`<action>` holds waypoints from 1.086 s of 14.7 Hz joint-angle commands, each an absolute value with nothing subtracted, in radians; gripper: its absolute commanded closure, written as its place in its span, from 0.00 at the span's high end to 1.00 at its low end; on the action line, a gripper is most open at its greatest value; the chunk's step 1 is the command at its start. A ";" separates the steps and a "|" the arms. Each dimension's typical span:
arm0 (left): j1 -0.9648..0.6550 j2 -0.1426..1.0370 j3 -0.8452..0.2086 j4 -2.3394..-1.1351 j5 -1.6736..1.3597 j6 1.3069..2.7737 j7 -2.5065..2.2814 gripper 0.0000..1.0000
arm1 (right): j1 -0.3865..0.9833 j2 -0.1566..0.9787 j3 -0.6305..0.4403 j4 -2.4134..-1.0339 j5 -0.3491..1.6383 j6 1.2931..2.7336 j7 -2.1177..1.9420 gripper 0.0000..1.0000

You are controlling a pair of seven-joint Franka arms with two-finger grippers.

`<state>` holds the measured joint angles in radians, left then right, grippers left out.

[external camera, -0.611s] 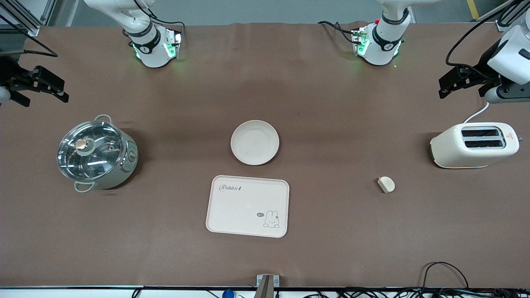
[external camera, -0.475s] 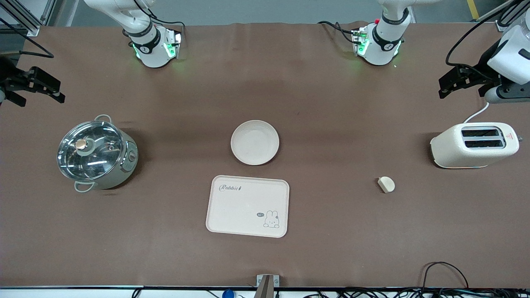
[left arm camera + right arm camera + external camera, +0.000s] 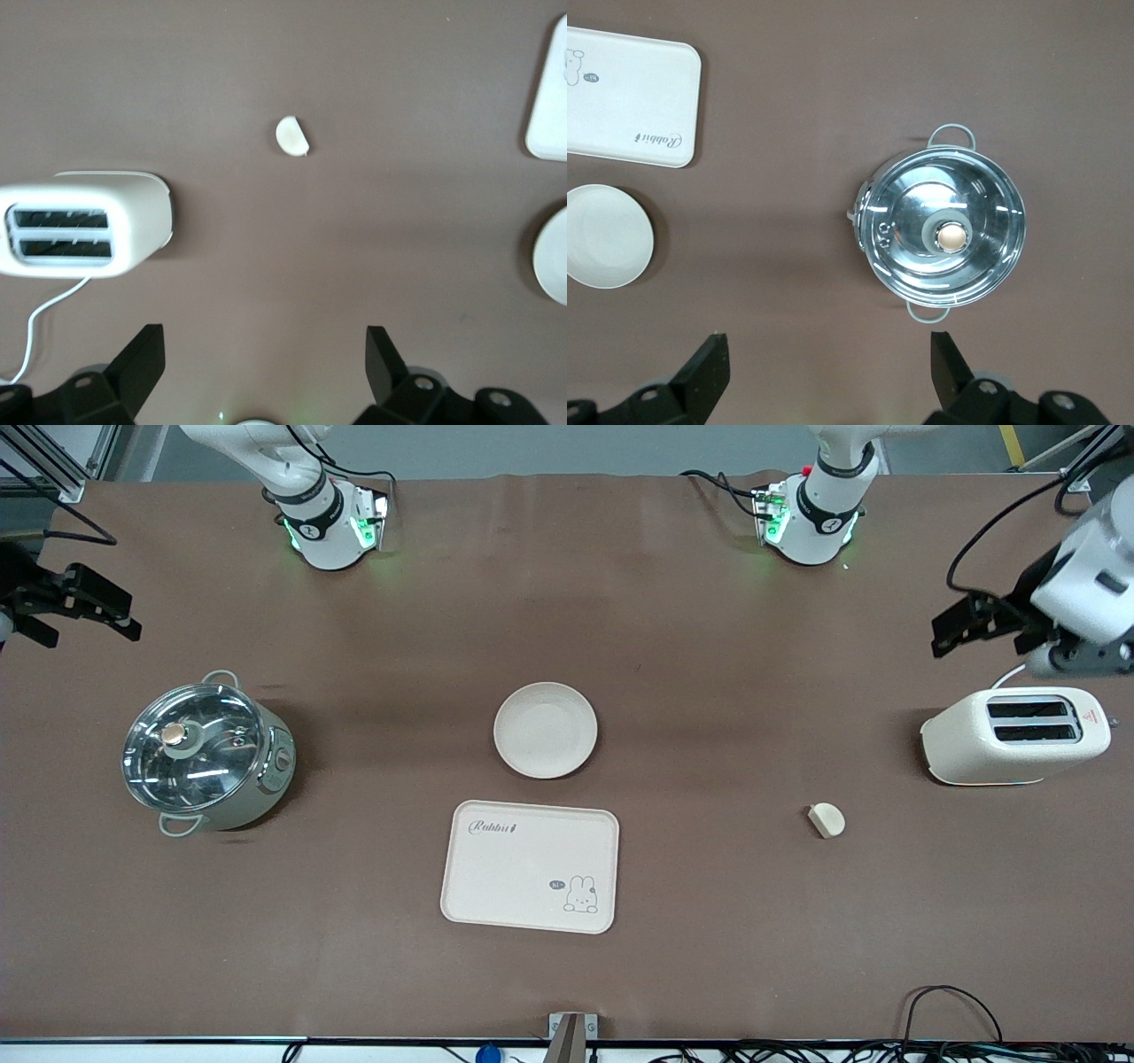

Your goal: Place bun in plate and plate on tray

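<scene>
The bun (image 3: pixel 827 820) lies on the bare table nearer the left arm's end, nearer the front camera than the toaster; it also shows in the left wrist view (image 3: pixel 291 136). The plate (image 3: pixel 545 730) sits empty at mid-table, with the Rabbit tray (image 3: pixel 530 866) just nearer the camera, also empty. My left gripper (image 3: pixel 973 631) hangs open and empty over the table beside the toaster; its fingers (image 3: pixel 140 359) are spread wide. My right gripper (image 3: pixel 87 622) hangs open and empty at the right arm's end, by the pot. The right wrist view shows the tray (image 3: pixel 629 96) and the plate (image 3: pixel 607 235).
A cream toaster (image 3: pixel 1014 735) with a white cord stands at the left arm's end, also in the left wrist view (image 3: pixel 84 225). A steel pot with a glass lid (image 3: pixel 205 755) stands at the right arm's end, also in the right wrist view (image 3: pixel 943 228). Cables lie along the table's near edge.
My left gripper has shifted a little toward the table's middle. My right gripper has moved slightly. The bun, plate and tray have not moved.
</scene>
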<state>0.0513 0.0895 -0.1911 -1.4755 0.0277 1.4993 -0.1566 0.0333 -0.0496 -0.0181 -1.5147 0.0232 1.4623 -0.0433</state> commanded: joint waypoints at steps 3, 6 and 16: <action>0.055 0.236 -0.192 -1.586 0.055 1.765 -0.308 1.00 | 0.057 -0.078 -0.008 -1.526 0.017 1.473 -0.006 1.00; 0.058 0.340 -0.192 -1.637 0.124 1.937 -0.350 1.00 | 0.041 -0.083 -0.018 -1.525 0.015 1.454 -0.049 1.00; 0.072 0.653 -0.190 -1.678 0.143 2.276 -0.624 1.00 | 0.032 -0.100 -0.028 -1.525 0.017 1.448 -0.067 1.00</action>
<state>0.0658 0.6291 -0.1857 -1.6796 0.1258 2.2441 -0.5737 0.0410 -0.0835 -0.0292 -1.5114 0.0226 1.4466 -0.0550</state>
